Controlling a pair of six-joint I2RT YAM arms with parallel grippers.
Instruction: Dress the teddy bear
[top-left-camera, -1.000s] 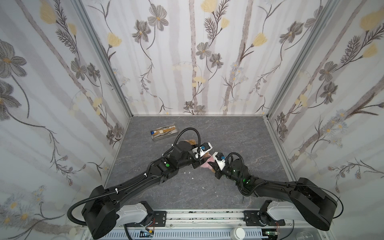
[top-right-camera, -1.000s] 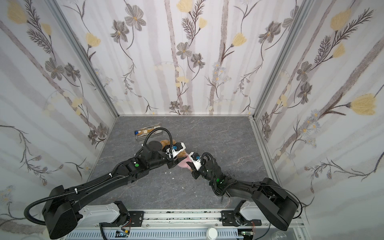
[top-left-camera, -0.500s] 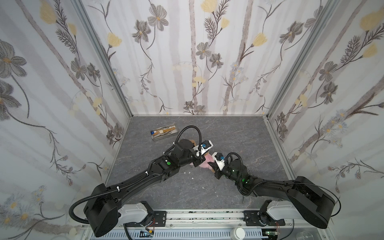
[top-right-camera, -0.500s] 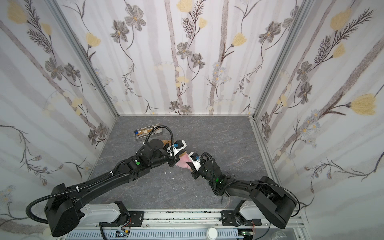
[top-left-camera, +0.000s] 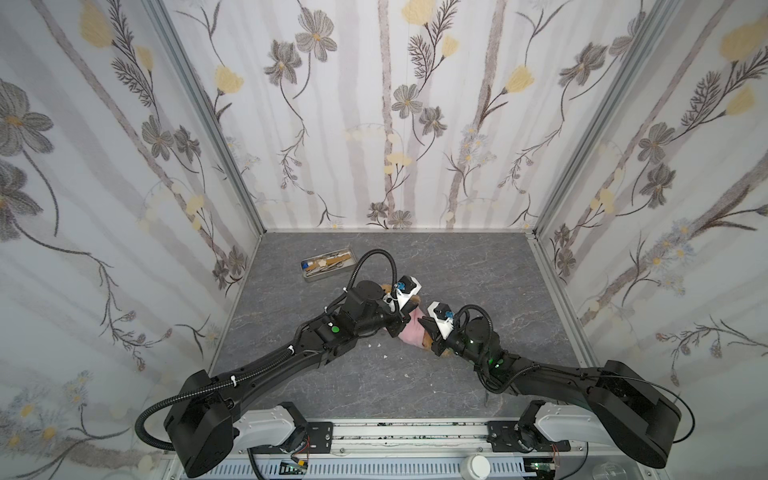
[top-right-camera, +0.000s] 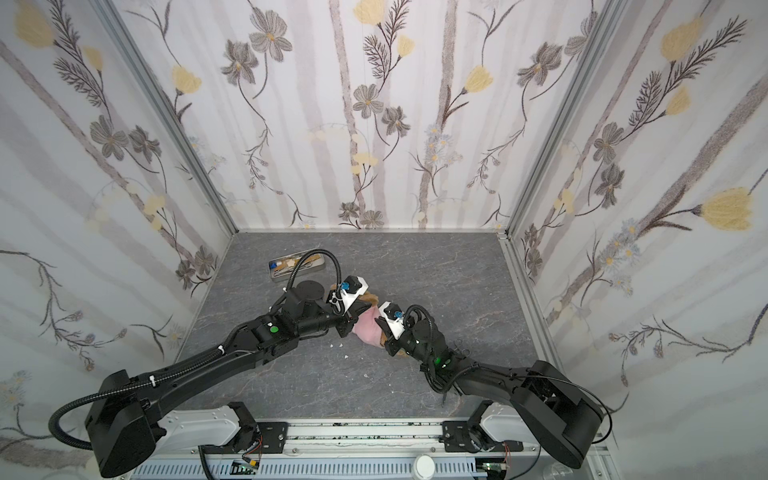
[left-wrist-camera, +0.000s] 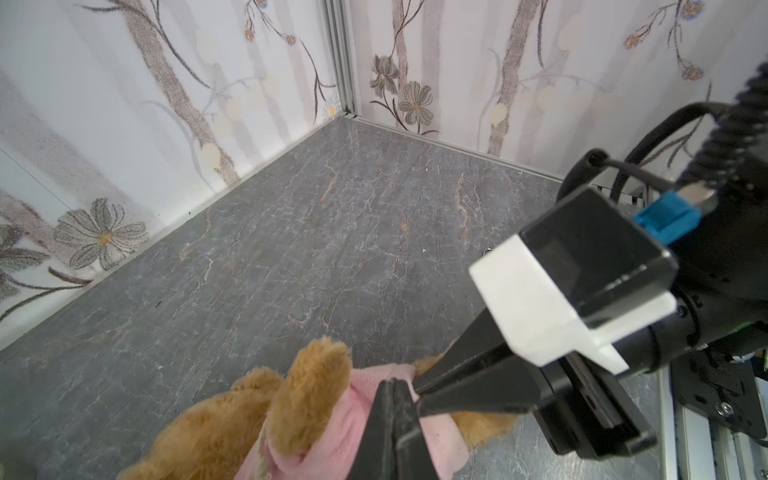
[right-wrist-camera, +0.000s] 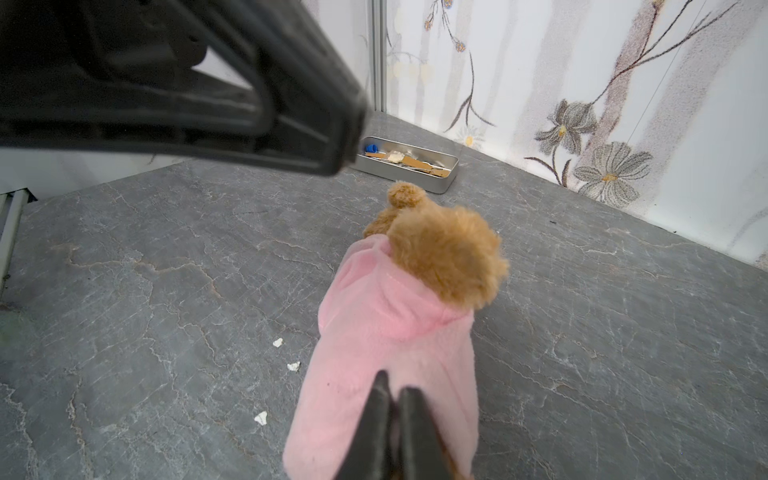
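Two-handed: pinching pink shirt (right-wrist-camera: 386, 332) near sleeve with left hand (left-wrist-camera: 392, 384), near hem with right hand (right-wrist-camera: 392, 388), teddy bear (right-wrist-camera: 449, 257) inside.

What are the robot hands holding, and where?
Both pinch the pink shirt on the teddy bear: left gripper beside a sleeve, right gripper low on its back.

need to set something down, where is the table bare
Crowded: the middle, both jaws shut on the pink fleece shirt of the fluffy golden-brown teddy bear; a shallow metal tin back left. Bare: the grey stone-look tabletop from there to the right wall, and the front-centre strip bar white crumbs.
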